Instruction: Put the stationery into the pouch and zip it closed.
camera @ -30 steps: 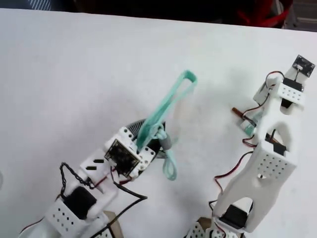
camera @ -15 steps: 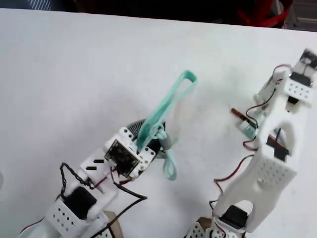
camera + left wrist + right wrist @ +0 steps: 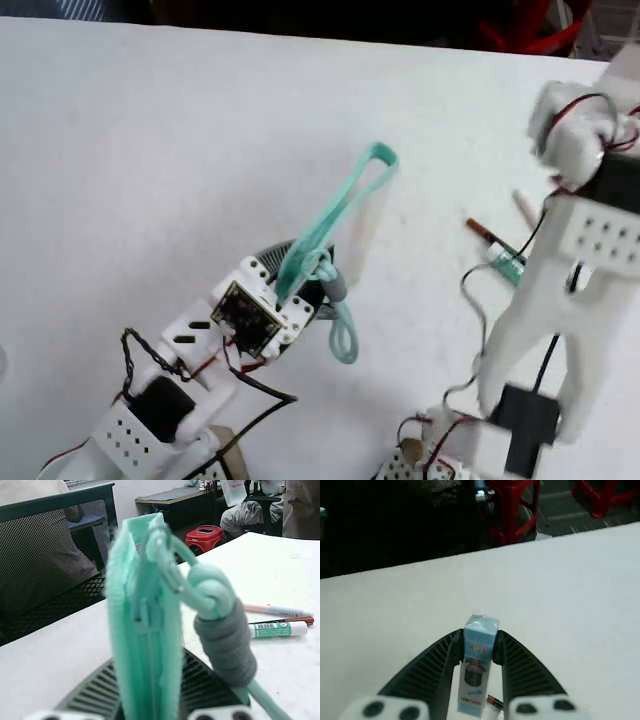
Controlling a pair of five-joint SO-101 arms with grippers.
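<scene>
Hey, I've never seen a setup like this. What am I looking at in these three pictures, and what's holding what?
These are two small robots: a left arm and a right arm at a white table. One picture looks down from above; the other two come from cameras on the wrists. The left hand grips a teal pouch held on edge. The right hand pinches a small blue box. A pen, a brown pencil and a white tube lie on the table.

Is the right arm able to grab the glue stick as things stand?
Probably not: the right gripper is shut on a small blue box, so it has no free grip. The glue stick itself lies in the open on the table.
</scene>
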